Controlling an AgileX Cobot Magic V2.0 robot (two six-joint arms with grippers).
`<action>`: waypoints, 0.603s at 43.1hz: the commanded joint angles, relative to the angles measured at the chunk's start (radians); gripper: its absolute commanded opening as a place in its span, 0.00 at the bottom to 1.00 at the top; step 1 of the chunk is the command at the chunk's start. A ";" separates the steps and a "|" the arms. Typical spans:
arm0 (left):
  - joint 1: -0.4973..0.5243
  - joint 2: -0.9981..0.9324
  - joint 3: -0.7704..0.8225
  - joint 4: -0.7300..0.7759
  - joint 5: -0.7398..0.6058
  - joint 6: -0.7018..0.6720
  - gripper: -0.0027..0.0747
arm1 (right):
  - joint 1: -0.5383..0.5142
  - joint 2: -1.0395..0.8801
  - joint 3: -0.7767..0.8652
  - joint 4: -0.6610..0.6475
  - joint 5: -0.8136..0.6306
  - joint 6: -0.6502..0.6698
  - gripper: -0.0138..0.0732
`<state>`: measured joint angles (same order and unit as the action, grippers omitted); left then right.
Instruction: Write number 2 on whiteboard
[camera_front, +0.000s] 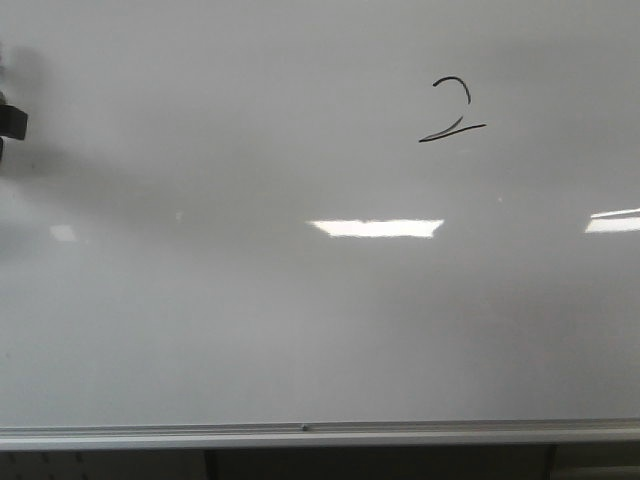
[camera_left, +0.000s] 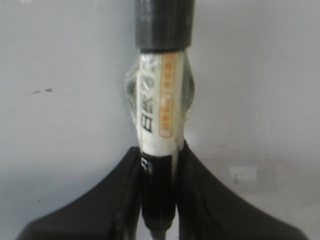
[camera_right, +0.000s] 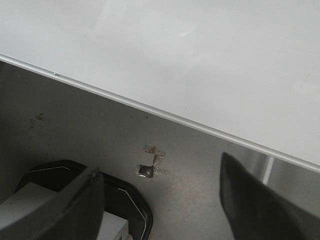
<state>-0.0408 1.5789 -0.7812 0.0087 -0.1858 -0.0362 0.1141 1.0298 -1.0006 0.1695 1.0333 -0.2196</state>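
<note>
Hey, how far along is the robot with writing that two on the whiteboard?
It looks done: a complete number 2, with curved top and slanted base stroke, stands in black on the upper right of the whiteboard. In hand: the left gripper is shut on the marker, its body clamped between the fingers. The right gripper hangs open and empty by the board's rail. Nothing looks left to draw.

The number 2 (camera_front: 452, 110) is thin black on the glossy pale grey-white whiteboard (camera_front: 250, 330). The marker (camera_left: 159, 115) is white with a black cap, black lettering and an orange strip, between black end effector fingers (camera_left: 210, 200).
</note>
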 joint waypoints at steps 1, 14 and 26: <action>0.002 -0.013 -0.063 -0.009 0.019 -0.008 0.29 | -0.005 -0.017 -0.023 -0.001 -0.044 -0.004 0.75; 0.002 -0.041 -0.134 0.000 0.199 -0.008 0.55 | -0.005 -0.017 -0.023 -0.001 -0.045 -0.004 0.75; 0.000 -0.285 -0.148 0.021 0.469 -0.006 0.56 | -0.005 -0.028 -0.049 -0.043 0.029 0.016 0.75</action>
<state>-0.0394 1.4158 -0.8908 0.0255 0.2414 -0.0362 0.1141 1.0298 -1.0050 0.1341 1.0626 -0.2171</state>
